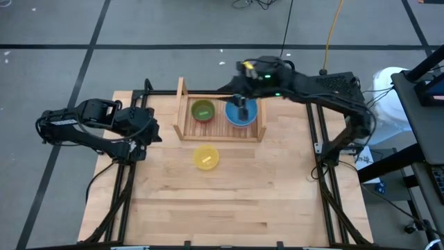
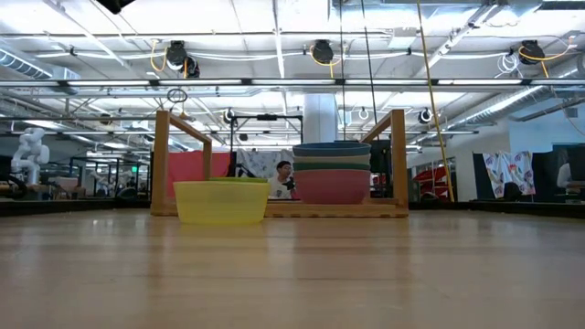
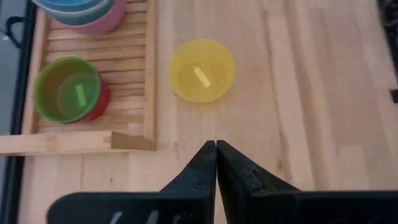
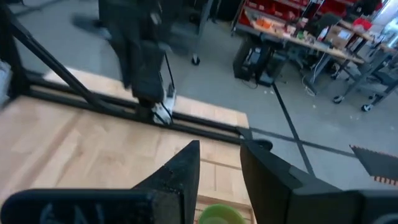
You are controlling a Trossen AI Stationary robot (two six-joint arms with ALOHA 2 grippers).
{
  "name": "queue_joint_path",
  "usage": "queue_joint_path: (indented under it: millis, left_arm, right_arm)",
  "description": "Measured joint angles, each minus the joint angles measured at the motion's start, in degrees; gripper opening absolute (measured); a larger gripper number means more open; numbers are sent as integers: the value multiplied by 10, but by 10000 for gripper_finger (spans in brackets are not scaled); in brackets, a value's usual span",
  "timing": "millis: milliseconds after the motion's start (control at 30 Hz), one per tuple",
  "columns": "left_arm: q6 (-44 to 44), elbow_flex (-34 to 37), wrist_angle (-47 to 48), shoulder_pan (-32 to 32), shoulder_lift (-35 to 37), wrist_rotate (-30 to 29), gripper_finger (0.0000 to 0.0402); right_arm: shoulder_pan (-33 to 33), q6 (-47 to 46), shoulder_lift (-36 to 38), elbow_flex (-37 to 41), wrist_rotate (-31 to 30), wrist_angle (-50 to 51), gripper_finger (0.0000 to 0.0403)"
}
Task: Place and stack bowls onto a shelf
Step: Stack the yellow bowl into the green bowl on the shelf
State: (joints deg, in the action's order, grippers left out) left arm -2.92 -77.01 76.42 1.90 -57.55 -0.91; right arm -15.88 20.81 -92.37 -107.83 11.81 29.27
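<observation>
Two hands: you have the right hand (image 1: 242, 105) over the blue-topped stack, fingers parted a little and holding nothing; the left hand (image 3: 216, 163) waits clenched and empty at the left edge of the surface (image 1: 243, 201).
Shelf: the shelf (image 1: 186, 128) sits at the far side of the surface and carries two stacks side by side.
Right stack: blue bowl (image 1: 251, 117) on top, teal and pink beneath, seen from the low view.
Left stack: light green bowl (image 1: 202, 110) nested in a red one.
Loose bowl: the yellow bowl (image 1: 205, 157) stands on the surface just in front of the shelf.
Step in hand: likely drawing back after a release onto the right stack.
Next move: pinch the yellow bowl's rim and carry it to a stack.
</observation>
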Motion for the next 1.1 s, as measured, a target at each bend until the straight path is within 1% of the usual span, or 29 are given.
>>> queue_joint_path:
  millis: [133, 200, 333, 433, 600, 733, 833, 933, 1100]
  left_arm:
    - [2, 0, -2, 0, -16, -23, 35]
    - [5, 0, -6, 0, -27, -21, 45]
    - [3, 0, -9, 0, -69, 4, 63]
    - [-20, 0, -15, 0, -108, 9, 74]
    - [-89, 0, -72, 1, -175, 9, 81]
    - [-158, 0, -106, 1, -230, 10, 81]
    - [-191, 0, -128, 1, -269, 11, 81]
    - [-195, 0, -151, 1, -304, 22, 81]
    - [-194, 0, -179, 6, -349, 74, 81]
  right_arm:
    - [9, -5, 48, -1, -7, 31, 110]
    - [14, -4, 67, -1, -33, 51, 110]
    - [21, 7, 90, -1, -84, 88, 110]
    - [26, 12, 99, -1, -111, 104, 110]
    - [25, 23, 115, -1, -148, 123, 110]
    - [25, 29, 135, -1, -166, 143, 110]
    - [25, 26, 153, -1, -167, 162, 110]
    - [25, 25, 169, -1, -167, 180, 110]
    - [25, 24, 196, -1, -166, 204, 110]
